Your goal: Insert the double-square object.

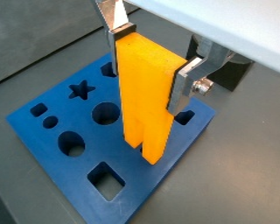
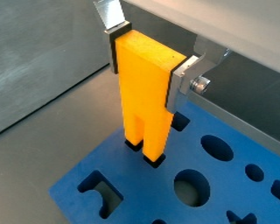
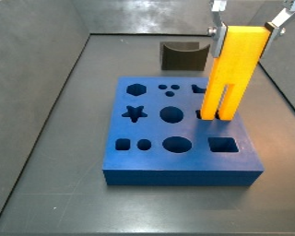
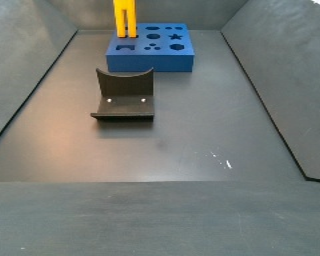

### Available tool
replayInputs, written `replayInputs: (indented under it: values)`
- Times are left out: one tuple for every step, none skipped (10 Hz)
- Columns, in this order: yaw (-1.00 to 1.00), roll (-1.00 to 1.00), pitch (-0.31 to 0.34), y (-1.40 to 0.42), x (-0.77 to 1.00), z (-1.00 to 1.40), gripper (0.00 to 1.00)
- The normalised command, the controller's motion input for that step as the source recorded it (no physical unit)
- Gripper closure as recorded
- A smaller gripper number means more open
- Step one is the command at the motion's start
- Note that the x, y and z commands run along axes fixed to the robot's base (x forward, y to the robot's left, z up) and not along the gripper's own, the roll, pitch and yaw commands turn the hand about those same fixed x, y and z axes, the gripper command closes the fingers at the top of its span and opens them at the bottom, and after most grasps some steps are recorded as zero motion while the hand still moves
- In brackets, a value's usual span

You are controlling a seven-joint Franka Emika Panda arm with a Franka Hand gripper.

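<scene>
Your gripper (image 2: 149, 72) clamps the yellow block (image 2: 146, 96) upright, prongs just above their slots in the blue board (image 2: 119, 179); you likely need a straight push down next.

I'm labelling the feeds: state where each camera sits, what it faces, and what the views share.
Wrist view: beside the claw, looking down the double-square object onto the blue board.
Wrist view: same mount, prongs at the board's slots; fingers show.
Side view: close, angled down on the board; claw enters from above.
Side view: far, past the fixture.
All four show the yellow block.
</scene>
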Motion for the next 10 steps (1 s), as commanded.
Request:
replayInputs:
  values:
    - [-0.05,0.06,0.0,0.03,-0.35,-0.15,1.0]
    - [0.0,0.03,0.0,0.0,-0.33,-0.08,1.0]
    - [0.09,0.03,0.0,-0.01,0.0,-0.13,1.0]
    - [0.16,0.04,0.019,-0.04,0.17,-0.22,1.0]
    - [0.15,0.08,0.037,0.0,0.27,-0.44,1.0]
    - [0.08,0.05,0.0,0.0,0.3,-0.87,1.0]
    - [0.08,0.1,-0.024,0.0,0.18,-0.92,1.0]
    - [0.1,0.12,-0.041,0.0,0.05,-0.86,1.0]
    - [0.0,0.22,0.0,0.0,-0.02,-0.41,1.0]
    - [0.0,0.0,0.0,0.0,0.0,0.0,1.0]
